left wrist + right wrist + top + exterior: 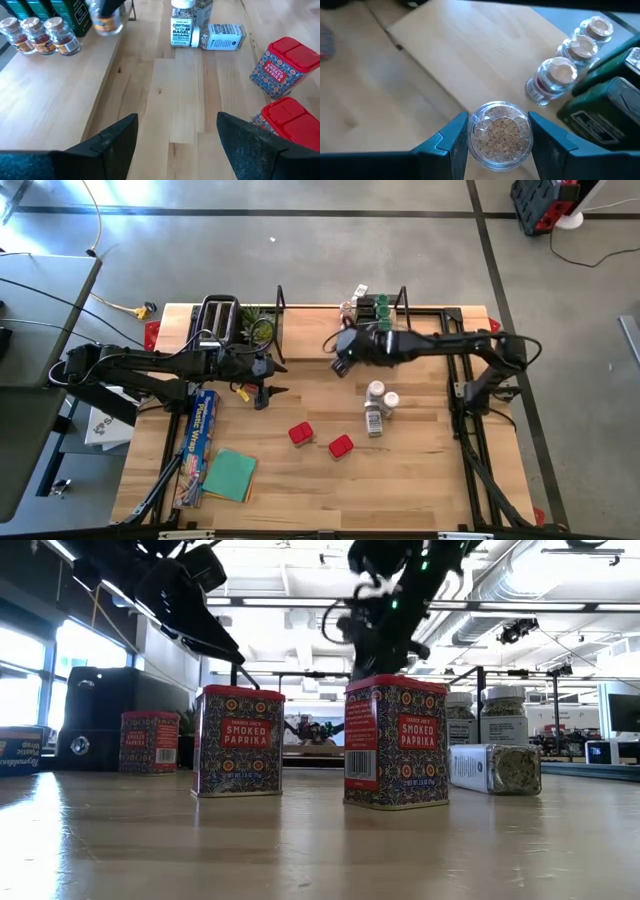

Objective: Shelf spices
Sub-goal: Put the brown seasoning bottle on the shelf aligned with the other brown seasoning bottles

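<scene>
My right gripper (341, 358) is shut on a clear jar of pale seeds (500, 132) and hangs over the shelf's light wooden board (470, 50). On that board stand three small brownish jars (559, 76) and green-lidded containers (607, 107). My left gripper (177, 140) stands open above the bare table, left of the middle. On the table stand three red paprika tins (300, 433) (340, 446) and two white-lidded jars (381, 396). A third white-lidded jar (373, 421) lies on its side. My right gripper pinches the clear jar's round wall (472, 137) between its two fingers (451, 145), one on each side. The fingers slant down from the table's right. The jar is lifted clear above the shelf board, one round end toward the wrist camera.
A black toaster (218, 320) stands at the shelf's left end. A long blue plastic wrap box (200, 430) and a teal cloth (230, 475) lie near the table's left front. Bare wood lies between my left gripper and the red tins.
</scene>
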